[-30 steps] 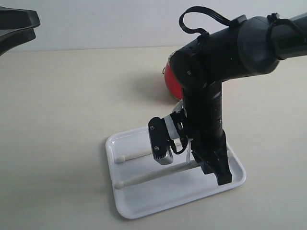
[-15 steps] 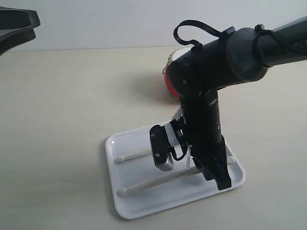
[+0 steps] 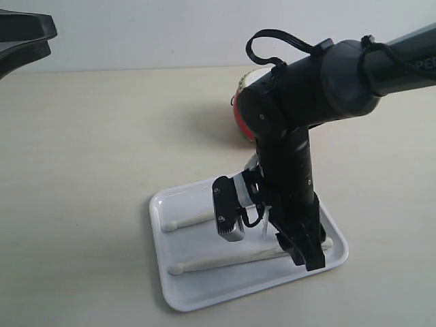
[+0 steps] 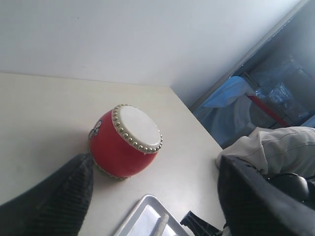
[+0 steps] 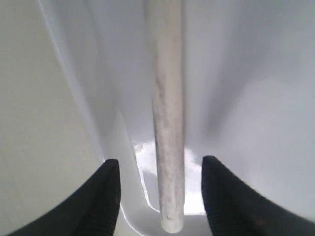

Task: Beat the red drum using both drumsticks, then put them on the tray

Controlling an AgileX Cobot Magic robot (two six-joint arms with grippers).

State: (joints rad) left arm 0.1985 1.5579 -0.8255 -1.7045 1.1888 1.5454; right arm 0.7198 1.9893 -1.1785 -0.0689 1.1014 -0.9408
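Right gripper [image 5: 160, 196] jaws stand wide, drumstick [image 5: 165, 98] lying free between them on the tray [image 3: 197, 300]. Best lift straight up, no sideways drift, so neither finger knocks it.

In the exterior view the right arm [image 3: 293, 136] covers nearly all of the drum [image 3: 241, 121]; only a red sliver shows. It also hides the right end of the far stick [image 3: 194, 220], part of the near stick [image 3: 225, 259] and the middle of the tray [image 3: 204, 289]. The left arm [image 3: 24, 34] is cut off at the top left corner. In the left wrist view the left fingers [image 4: 54, 201] are dark blurs cut by the picture's edge, and only a tray corner and a stick end show. In the right wrist view just the tips of the right fingers [image 5: 108, 196] show, and the stick runs out past the edge.
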